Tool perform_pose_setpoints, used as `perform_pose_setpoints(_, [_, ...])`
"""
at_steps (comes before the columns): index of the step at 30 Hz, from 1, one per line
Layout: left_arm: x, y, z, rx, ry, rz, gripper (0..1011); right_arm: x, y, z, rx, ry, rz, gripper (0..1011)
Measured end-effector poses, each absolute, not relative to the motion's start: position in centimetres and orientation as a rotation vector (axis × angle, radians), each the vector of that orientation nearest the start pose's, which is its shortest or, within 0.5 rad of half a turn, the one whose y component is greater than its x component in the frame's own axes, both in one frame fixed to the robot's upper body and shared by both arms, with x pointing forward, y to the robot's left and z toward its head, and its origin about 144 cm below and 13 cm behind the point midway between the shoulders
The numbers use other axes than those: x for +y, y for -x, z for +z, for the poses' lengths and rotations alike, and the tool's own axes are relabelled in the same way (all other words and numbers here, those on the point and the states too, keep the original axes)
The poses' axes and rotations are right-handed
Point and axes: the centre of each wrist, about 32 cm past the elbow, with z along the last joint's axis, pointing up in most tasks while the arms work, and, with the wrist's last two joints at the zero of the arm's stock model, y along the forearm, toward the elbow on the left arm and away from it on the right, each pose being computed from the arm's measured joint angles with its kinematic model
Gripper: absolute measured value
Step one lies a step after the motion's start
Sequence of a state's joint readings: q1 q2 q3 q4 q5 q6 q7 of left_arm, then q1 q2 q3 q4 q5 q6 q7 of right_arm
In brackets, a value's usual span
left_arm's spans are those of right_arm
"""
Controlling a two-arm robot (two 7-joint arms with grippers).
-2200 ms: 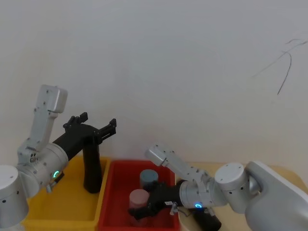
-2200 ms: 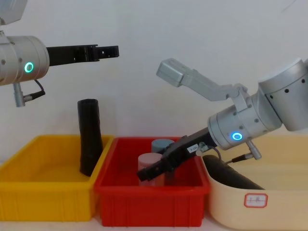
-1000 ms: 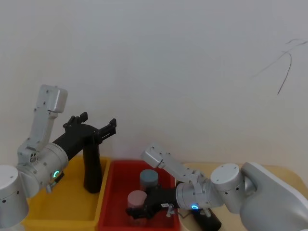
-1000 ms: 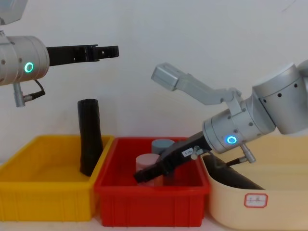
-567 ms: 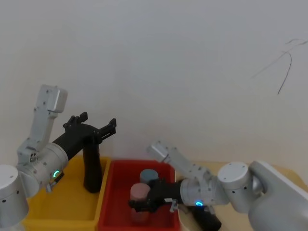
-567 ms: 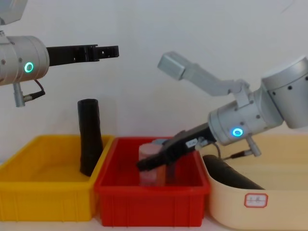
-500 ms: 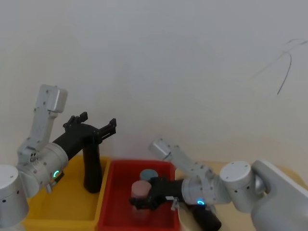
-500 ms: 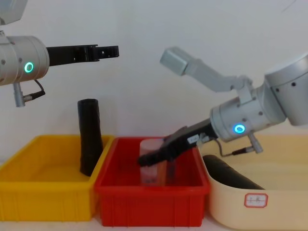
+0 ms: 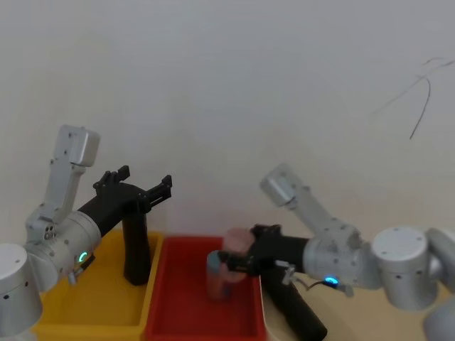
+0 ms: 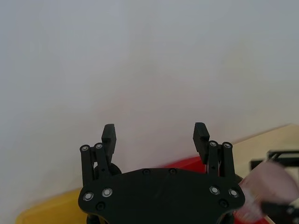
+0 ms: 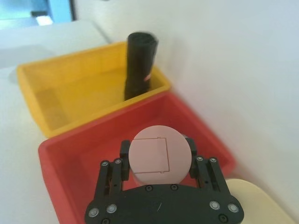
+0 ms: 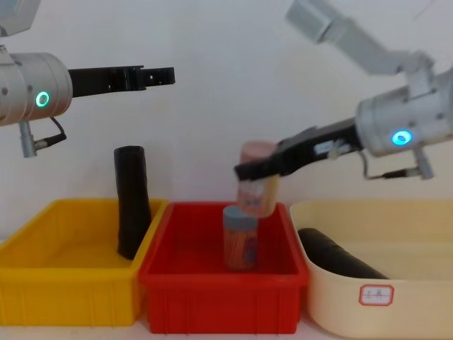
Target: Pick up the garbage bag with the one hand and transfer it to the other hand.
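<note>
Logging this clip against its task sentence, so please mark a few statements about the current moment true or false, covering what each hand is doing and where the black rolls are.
1. The right hand grips a pink-lidded jar above the red bin. True.
2. The left hand is shut on the garbage bag. False: it is open, held high above the yellow bin, and the roll stands untouched in that bin.
3. A blue-lidded jar stands in the red bin. True.
4. The second black roll stands upright in the cream bin. False: it lies down in it.
5. The lifted jar is over the yellow bin. False: it hangs over the red one.
</note>
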State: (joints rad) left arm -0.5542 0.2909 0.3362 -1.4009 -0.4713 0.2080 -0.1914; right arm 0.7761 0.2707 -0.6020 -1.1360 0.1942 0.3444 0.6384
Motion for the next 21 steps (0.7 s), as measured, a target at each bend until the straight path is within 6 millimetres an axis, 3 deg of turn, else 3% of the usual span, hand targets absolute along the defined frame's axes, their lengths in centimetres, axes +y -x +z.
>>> perform_pose_setpoints(12, [22.6,-58.4,128.6,-0.02,0.079,1.093,1000,-22.2,-59.2,130.7,-0.142,0.38,-0.797,666])
perform_pose_setpoints(21, [22.6,-58.4,128.6,-0.02,0.079,1.093,1000,-24.6,-57.4,130.6,-0.128,0.408,-0.9,666])
